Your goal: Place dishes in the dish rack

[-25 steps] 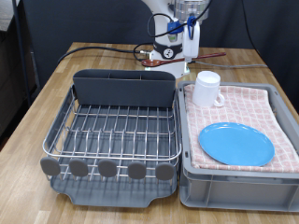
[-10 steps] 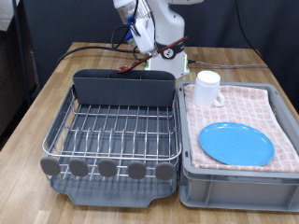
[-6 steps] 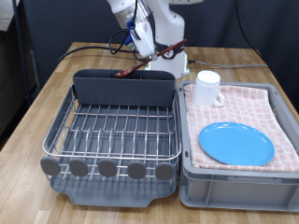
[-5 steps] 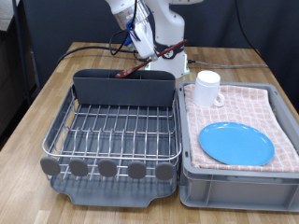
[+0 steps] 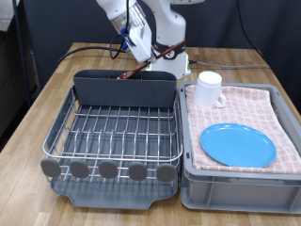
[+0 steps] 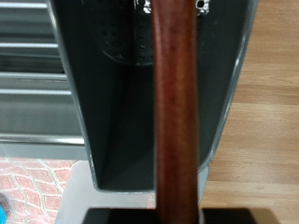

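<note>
My gripper [image 5: 144,55] is shut on the reddish-brown wooden spoon [image 5: 131,70], above the back of the dish rack [image 5: 113,132]. The spoon slants down, and its lower end is at the mouth of the dark grey caddy [image 5: 125,89]. In the wrist view the spoon's shaft [image 6: 176,112] runs straight over the caddy's dark inside [image 6: 117,112]. The white mug [image 5: 208,89] and the blue plate [image 5: 238,145] lie on the pink checked cloth [image 5: 254,108] at the exterior view's right, apart from the gripper.
The grey tub [image 5: 240,185] holding the cloth stands right beside the rack. The rack's wire grid holds nothing. Black cables [image 5: 89,49] trail over the wooden table [image 5: 56,89] behind the rack, near the robot base [image 5: 169,61].
The gripper has carried the spoon from the back right to over the caddy. In the last second it shifted a little left and the spoon's lower end sank towards the caddy.
</note>
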### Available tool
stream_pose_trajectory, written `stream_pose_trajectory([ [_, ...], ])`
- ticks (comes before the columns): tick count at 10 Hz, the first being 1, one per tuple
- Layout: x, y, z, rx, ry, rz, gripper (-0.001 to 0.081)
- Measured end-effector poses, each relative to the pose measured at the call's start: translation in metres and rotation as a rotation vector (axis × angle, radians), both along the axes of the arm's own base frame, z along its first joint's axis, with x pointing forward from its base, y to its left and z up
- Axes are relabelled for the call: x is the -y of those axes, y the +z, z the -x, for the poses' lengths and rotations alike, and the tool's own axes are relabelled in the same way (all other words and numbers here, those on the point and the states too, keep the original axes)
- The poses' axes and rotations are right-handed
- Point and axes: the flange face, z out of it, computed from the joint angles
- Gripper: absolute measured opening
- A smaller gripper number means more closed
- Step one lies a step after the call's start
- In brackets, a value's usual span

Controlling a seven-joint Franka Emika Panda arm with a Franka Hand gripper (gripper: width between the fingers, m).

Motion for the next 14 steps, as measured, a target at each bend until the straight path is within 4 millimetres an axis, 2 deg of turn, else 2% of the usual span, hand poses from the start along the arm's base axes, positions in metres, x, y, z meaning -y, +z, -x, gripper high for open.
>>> stream_pose_trajectory([
  [4,0.003,-0.002,0.002,0.002,0.010,-0.008,0.0094],
  [5,0.003,-0.003,0.002,0.000,0.011,-0.008,0.0216],
  [6,0.004,-0.003,0.002,-0.002,0.011,-0.007,0.0216],
  [8,0.005,-0.003,-0.001,0.007,0.009,0.011,0.0563],
  [9,0.006,-0.002,-0.003,0.010,0.008,0.028,0.0563],
  [10,0.006,0.000,-0.006,0.015,0.007,0.061,0.0718],
  [11,0.007,0.004,-0.010,0.006,0.009,0.142,0.0718],
  [12,0.004,0.009,-0.015,-0.011,0.002,0.249,0.0781],
  [14,-0.013,0.026,-0.026,-0.012,-0.024,0.423,0.0798],
])
